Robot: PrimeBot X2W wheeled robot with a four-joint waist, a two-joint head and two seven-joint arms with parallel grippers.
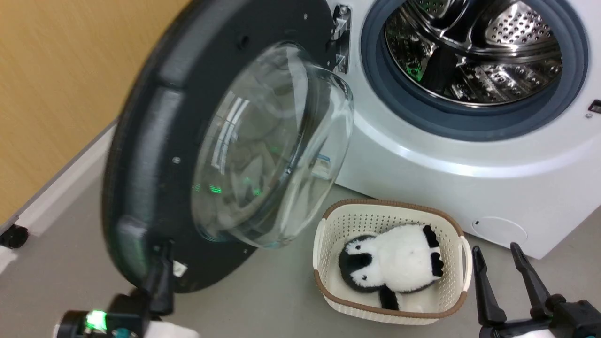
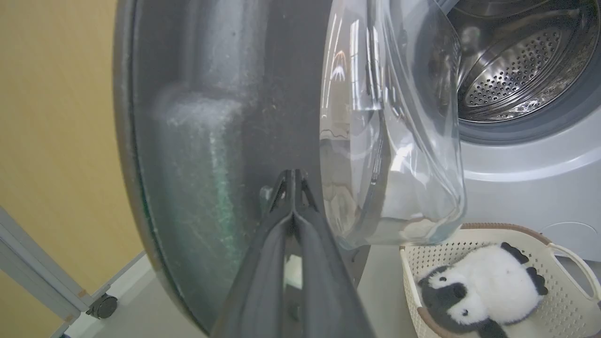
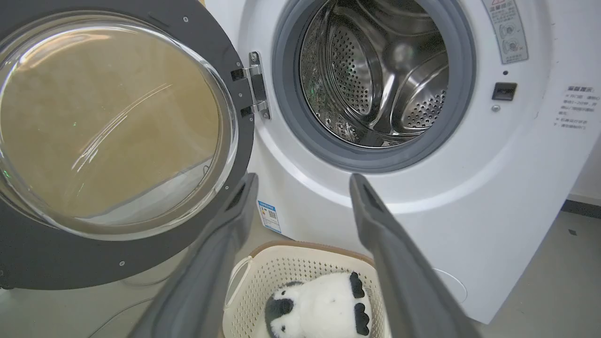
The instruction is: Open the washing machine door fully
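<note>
The washing machine door stands swung out to the left on its metal hinge, its matte dark inner face and clear glass bowl turned toward me. My left gripper is shut, and its joined tips rest against the door's inner face near the lower rim, beside the bowl. The white washing machine shows its grey gasket and steel drum. My right gripper stands open at the lower right, holding nothing; in its wrist view its own gripper points at the machine, right of the door.
A cream basket with a black-and-white plush toy sits on the grey floor before the machine, under the bowl's edge. A yellow wall rises close behind the door. A black caster wheel stands at the wall's foot.
</note>
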